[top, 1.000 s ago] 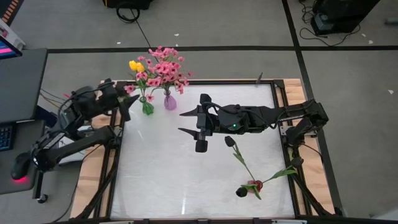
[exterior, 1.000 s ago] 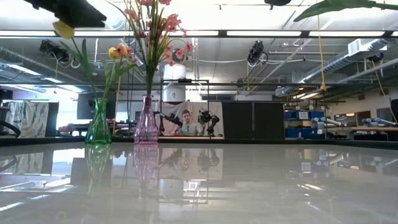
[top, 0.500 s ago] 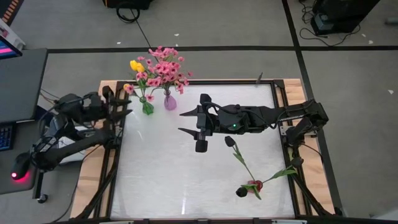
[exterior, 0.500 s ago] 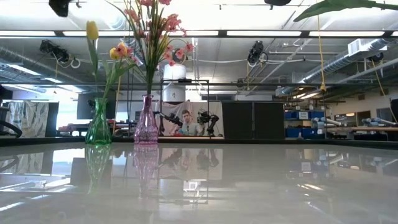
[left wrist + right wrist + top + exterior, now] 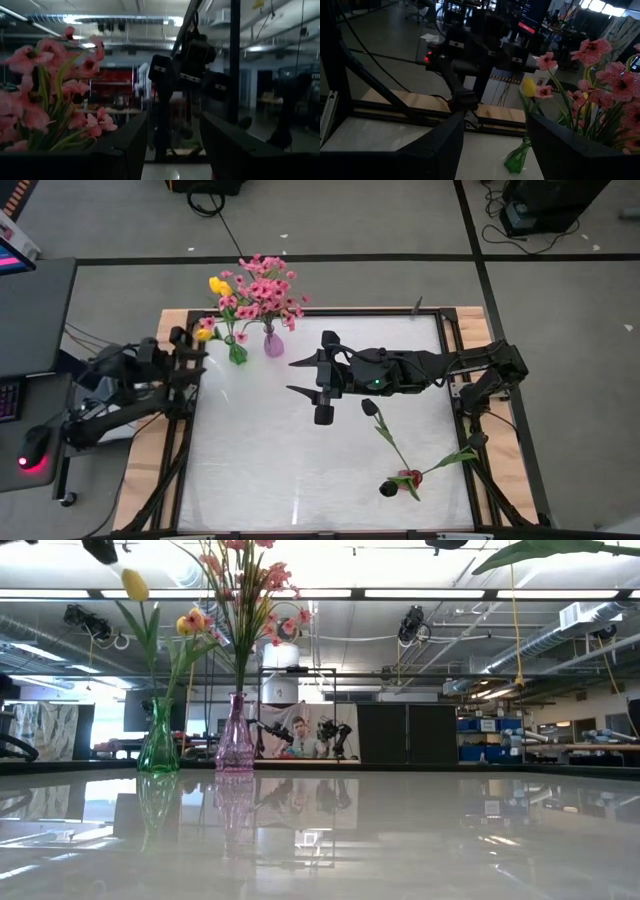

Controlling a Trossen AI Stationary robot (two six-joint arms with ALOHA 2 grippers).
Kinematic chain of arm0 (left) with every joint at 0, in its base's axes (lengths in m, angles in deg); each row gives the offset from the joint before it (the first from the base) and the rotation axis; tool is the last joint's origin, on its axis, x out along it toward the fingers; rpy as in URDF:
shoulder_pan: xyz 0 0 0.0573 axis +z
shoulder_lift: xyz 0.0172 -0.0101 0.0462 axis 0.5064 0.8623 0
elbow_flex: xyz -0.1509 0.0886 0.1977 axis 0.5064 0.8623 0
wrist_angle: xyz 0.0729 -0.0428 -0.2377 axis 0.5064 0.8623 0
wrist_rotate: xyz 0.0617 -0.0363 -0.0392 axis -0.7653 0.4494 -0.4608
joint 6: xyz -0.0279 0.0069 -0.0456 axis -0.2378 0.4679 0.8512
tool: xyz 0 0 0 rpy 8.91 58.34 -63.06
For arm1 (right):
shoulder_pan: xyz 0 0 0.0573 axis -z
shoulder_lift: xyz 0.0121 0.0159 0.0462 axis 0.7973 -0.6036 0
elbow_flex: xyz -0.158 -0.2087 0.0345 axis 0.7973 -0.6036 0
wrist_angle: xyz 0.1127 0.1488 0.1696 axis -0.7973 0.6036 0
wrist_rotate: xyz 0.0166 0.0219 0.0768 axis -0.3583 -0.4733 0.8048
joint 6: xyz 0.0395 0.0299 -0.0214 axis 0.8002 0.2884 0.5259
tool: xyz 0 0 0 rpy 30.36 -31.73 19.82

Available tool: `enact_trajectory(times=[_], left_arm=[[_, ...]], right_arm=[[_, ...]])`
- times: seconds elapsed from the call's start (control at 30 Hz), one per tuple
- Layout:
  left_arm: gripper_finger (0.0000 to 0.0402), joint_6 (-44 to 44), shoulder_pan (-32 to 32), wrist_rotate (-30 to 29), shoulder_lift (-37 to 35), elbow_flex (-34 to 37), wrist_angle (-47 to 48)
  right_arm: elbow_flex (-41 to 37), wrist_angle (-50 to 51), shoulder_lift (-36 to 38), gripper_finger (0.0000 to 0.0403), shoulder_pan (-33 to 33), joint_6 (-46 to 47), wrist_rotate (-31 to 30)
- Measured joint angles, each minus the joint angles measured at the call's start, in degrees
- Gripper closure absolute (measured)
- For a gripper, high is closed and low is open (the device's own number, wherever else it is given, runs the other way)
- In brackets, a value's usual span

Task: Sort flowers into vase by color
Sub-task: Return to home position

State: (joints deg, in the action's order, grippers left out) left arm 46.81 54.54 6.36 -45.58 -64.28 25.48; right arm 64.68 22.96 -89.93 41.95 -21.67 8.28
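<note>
A green vase (image 5: 237, 352) holds yellow tulips (image 5: 215, 285), one of which leans toward the left edge (image 5: 135, 585). Beside it, a pink vase (image 5: 273, 342) holds pink blossom sprays (image 5: 262, 290). Both vases stand at the table's far left. Three dark tulips stand in a red vase at the near right, their stems spreading apart. My left gripper (image 5: 198, 348) is open and empty at the table's left edge, just left of the green vase. My right gripper (image 5: 298, 376) is open and empty above mid-table, pointing toward the vases.
A wooden frame (image 5: 150, 450) rims the glossy white table top (image 5: 280, 470). There is free room over the near left half. The floor and a black desk (image 5: 30, 310) lie beyond the left edge.
My left gripper has drawn back from the green vase toward the table's left edge and tipped upward. The yellow tulip it hovered over now stands free in the green vase; its head swung upright and then leaned left. The right arm kept still.
</note>
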Motion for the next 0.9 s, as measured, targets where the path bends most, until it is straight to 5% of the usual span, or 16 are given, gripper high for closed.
enact_trajectory(times=[0.33,0.9], left_arm=[[0.0218,9.22,-0.01,-0.87,-2.7,15.79,-25.57],[0.0218,8.79,-11.06,-8.26,-2.68,25.07,-24.23]], right_arm=[[-0.01,0.0,0.0,0.0176,-0.01,-0.01,-0.02],[-0.02,0.0,0.0,0.0176,0.0,0.0,-0.02]])
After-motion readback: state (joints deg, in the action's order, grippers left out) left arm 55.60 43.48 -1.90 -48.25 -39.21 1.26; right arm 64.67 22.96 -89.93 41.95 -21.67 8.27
